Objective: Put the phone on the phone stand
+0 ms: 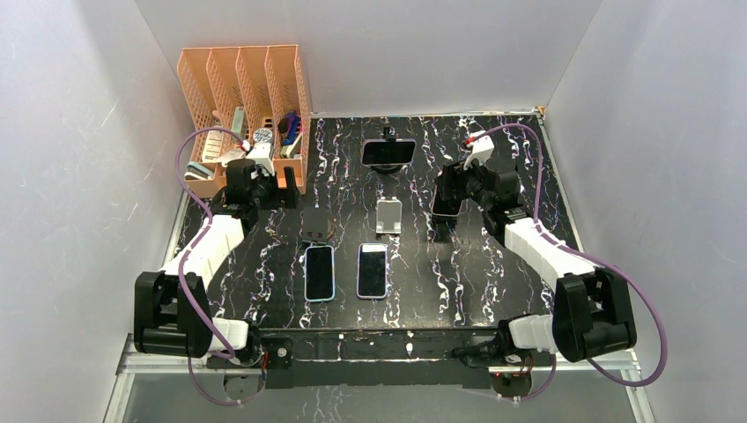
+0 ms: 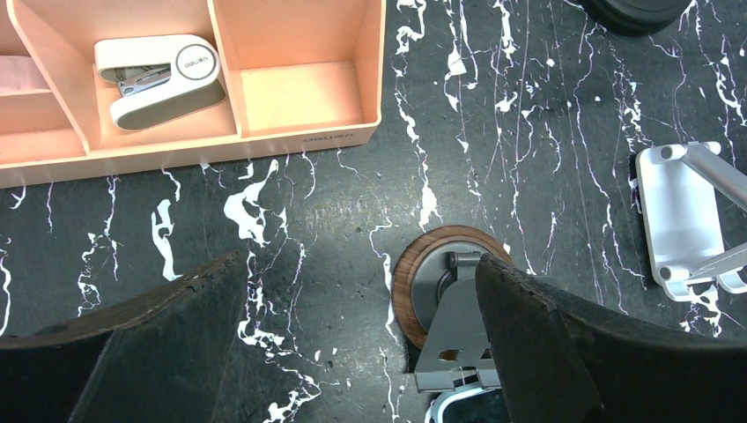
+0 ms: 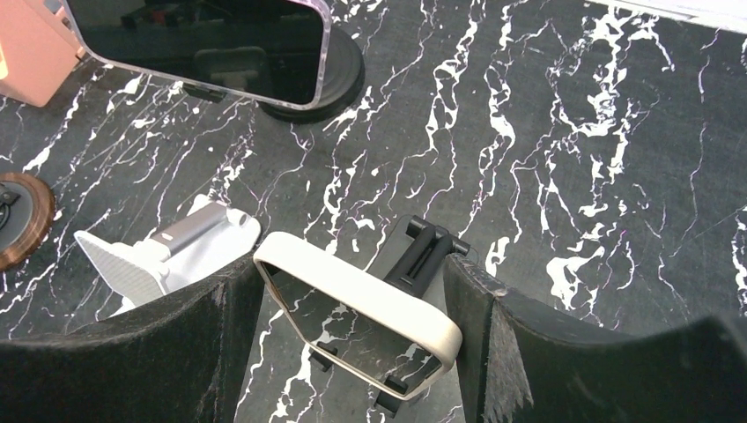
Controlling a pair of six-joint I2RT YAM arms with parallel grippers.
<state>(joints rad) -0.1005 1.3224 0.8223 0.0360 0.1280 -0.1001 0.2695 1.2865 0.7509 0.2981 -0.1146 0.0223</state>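
Observation:
My right gripper (image 3: 352, 263) is shut on a phone in a cream case (image 3: 370, 304), one finger on each long side. The phone leans, screen up, on a small black stand (image 3: 425, 251), its lower edge at the stand's hooks. In the top view the right gripper (image 1: 449, 175) holds this phone (image 1: 446, 203) at the table's right middle, over the black stand (image 1: 438, 233). My left gripper (image 2: 357, 264) is open and empty above the table, beside a wood-based grey stand (image 2: 445, 286); in the top view it (image 1: 289, 187) hangs next to the orange organizer.
Two phones (image 1: 319, 271) (image 1: 373, 270) lie flat near the front middle. A phone (image 1: 388, 152) sits on a round black stand at the back. A white stand (image 1: 388, 216) is at the centre. The orange organizer (image 1: 242, 97) is at the back left, with a stapler (image 2: 159, 75) in it.

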